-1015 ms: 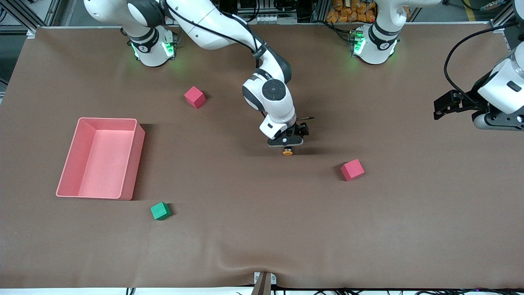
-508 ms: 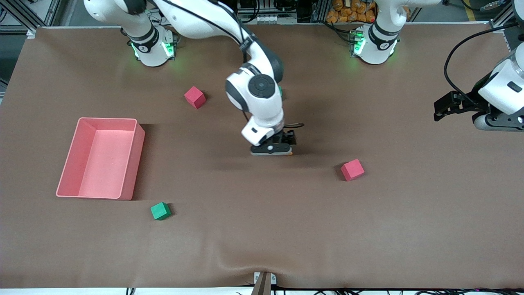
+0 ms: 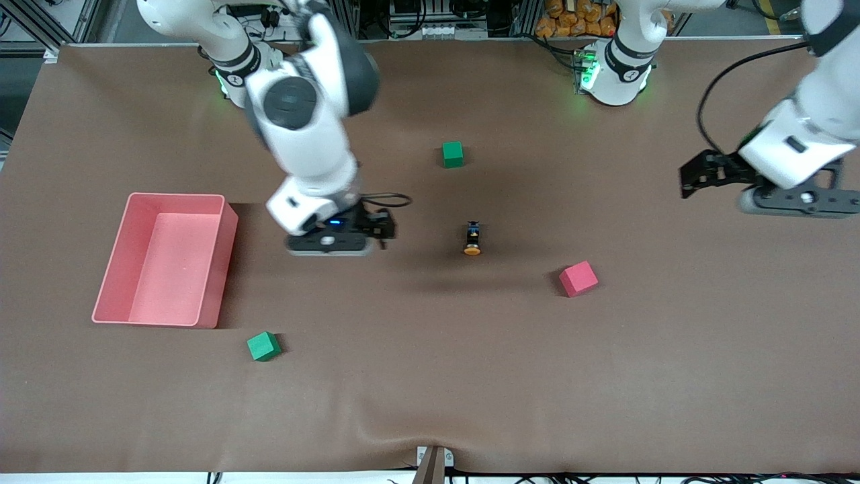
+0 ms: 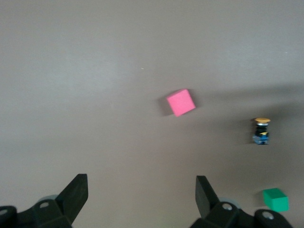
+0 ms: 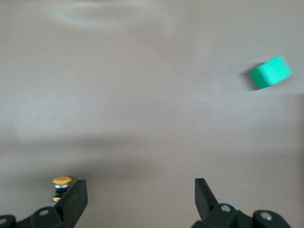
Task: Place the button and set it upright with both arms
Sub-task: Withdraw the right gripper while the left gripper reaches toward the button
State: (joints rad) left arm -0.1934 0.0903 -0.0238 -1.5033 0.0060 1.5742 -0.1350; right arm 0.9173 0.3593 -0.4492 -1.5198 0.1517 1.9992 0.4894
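The button [image 3: 472, 240] lies on its side near the middle of the table, its orange cap toward the front camera and nothing touching it. My right gripper [image 3: 329, 243] hangs open and empty over the bare table between the pink bin and the button. The right wrist view shows the open right gripper [image 5: 140, 186] with the button [image 5: 61, 183] just outside one finger. My left gripper [image 3: 796, 200] is open over the left arm's end of the table. In the left wrist view the left gripper [image 4: 141, 183] is empty, and the button [image 4: 261, 131] lies far off.
A pink bin [image 3: 216, 282] stands toward the right arm's end. A green cube [image 3: 453, 154] lies farther from the front camera than the button. A red cube [image 3: 578, 278] and another green cube [image 3: 263, 346] lie nearer.
My right gripper has pulled away from the button toward the pink bin, leaving the button lying on the table. My left gripper has shifted a little toward the table's middle.
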